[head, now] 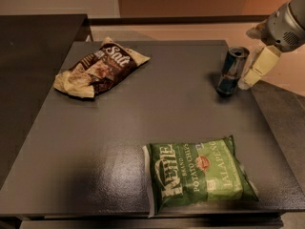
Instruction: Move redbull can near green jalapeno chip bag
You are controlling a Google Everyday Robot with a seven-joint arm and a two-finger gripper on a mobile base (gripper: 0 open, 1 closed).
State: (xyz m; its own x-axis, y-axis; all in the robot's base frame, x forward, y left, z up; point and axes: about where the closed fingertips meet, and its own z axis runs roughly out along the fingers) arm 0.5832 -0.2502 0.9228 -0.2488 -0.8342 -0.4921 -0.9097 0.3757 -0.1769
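The redbull can (232,70) stands upright on the table (157,104) just beside the gripper (257,68), on the side facing the table's middle. The claw is released. The step in hand appears to be the approach for the grasp, and the next move calls for enclosing the can and carrying it to the green jalapeno chip bag (200,175), which lies flat, well apart from the claw, at the near edge.
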